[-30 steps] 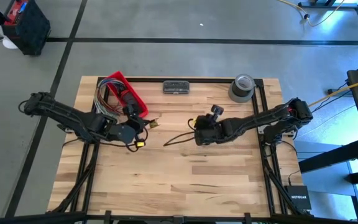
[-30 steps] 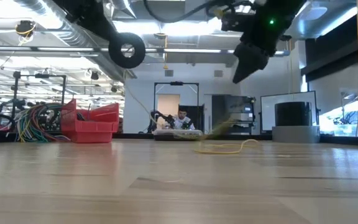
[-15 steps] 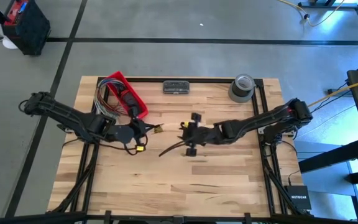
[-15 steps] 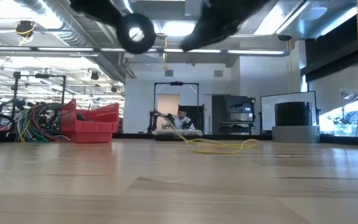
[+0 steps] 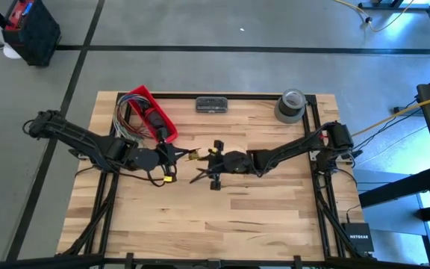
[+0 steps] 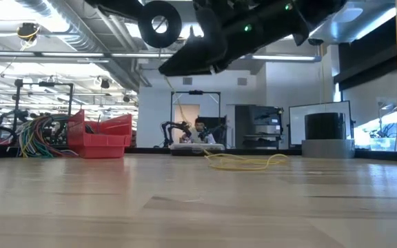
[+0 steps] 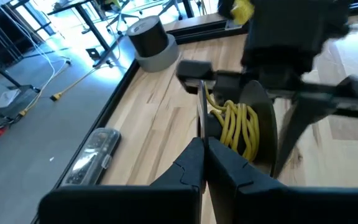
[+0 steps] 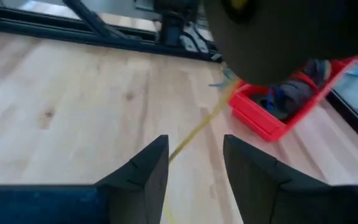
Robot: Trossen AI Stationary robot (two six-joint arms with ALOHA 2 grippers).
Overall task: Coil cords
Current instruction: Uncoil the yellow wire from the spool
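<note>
Left hand (image 5: 172, 155): fingers together, left of desk (image 5: 260, 217) centre.
Right hand (image 5: 213, 162): fingers apart, mid-desk.
Cord (image 6: 243, 162): lay looped, far side.

— Where are the arms?
— Both reach toward the table's (image 5: 275, 224) middle; the left gripper (image 5: 187, 155) and right gripper (image 5: 213, 162) nearly meet.
— Anything nearby?
— A red bin (image 5: 152, 113) and a tape roll (image 5: 291, 104).

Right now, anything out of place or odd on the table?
Nothing damaged or spilled. The multicoloured wires hang out of the red bin onto the table. The cord lies in loose loops, uncoiled. Left gripper, jaws shut, holds a wound yellow bundle; right gripper faces it, jaws open.
</note>
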